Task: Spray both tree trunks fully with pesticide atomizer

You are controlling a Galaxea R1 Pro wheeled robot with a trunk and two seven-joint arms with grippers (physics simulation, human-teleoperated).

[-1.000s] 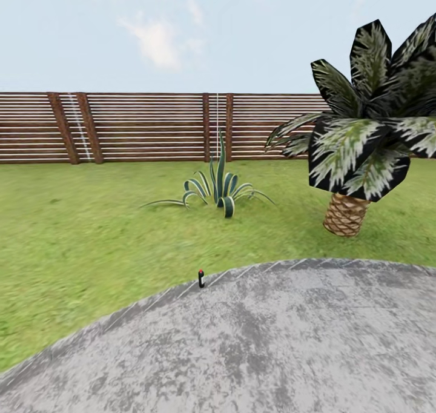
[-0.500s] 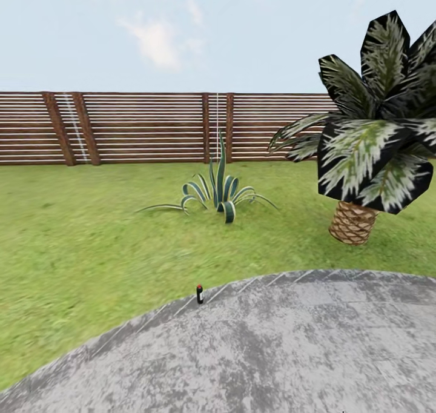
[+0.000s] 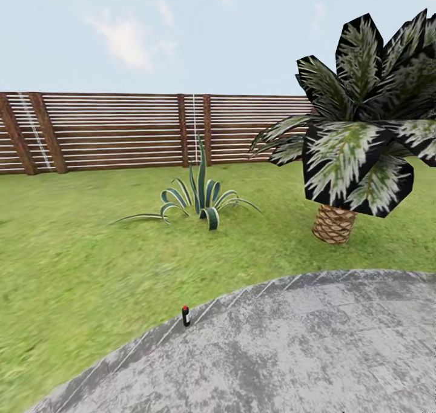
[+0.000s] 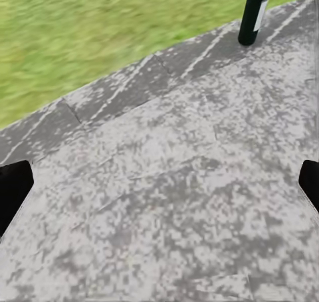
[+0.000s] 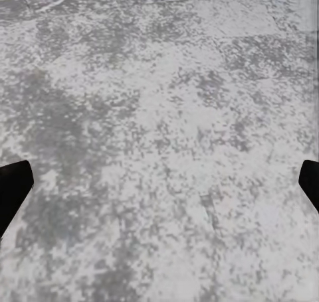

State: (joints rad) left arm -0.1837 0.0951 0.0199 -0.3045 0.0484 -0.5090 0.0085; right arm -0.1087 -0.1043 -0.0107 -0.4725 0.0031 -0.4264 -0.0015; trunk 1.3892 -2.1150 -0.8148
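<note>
Left gripper [image 4: 159,182]: seen from the left wrist camera as two dark fingertips [image 4: 13,189] at opposite edges of the frame, spread wide, with bare paving between them. Nothing is held.
Right gripper [image 5: 159,186]: the right wrist camera shows the same arrangement, dark fingertips [image 5: 13,189] far apart over mottled paving. Nothing is held.
Paved area [image 3: 290,352]: large grey slab surface with blotchy dark and pale patches, curved at its outer edge. Faint joint lines run along that edge.
Pesticide atomizer [image 3: 185,316]: standing upright on the paved area, right at the curved border where stone meets grass. Black body, pale band, red tip on top. In the left wrist view its lower body [image 4: 254,13] shows upright near the paving edge, well apart from the fingertips. Its top is cut off by the frame there.
Lawn [image 3: 72,267]: green grass running from the paving edge back to the fence, with an uneven, patchy texture.
Striped-leaf plant [image 3: 197,198]: low rosette of pointed green leaves with pale margins, rooted in the lawn beyond the atomizer, one long leaf trailing along the grass to the robot's left.
Palm-like plant [image 3: 357,140]: to the robot's right of the rosette, with a short woven-looking tan stump [image 3: 333,224] and broad dark leaves streaked white and green.
Fence [image 3: 121,131]: brown horizontal slats with darker upright posts, spanning the far edge of the lawn.
Sky [image 3: 181,31]: pale blue with thin white cloud above the fence line.
</note>
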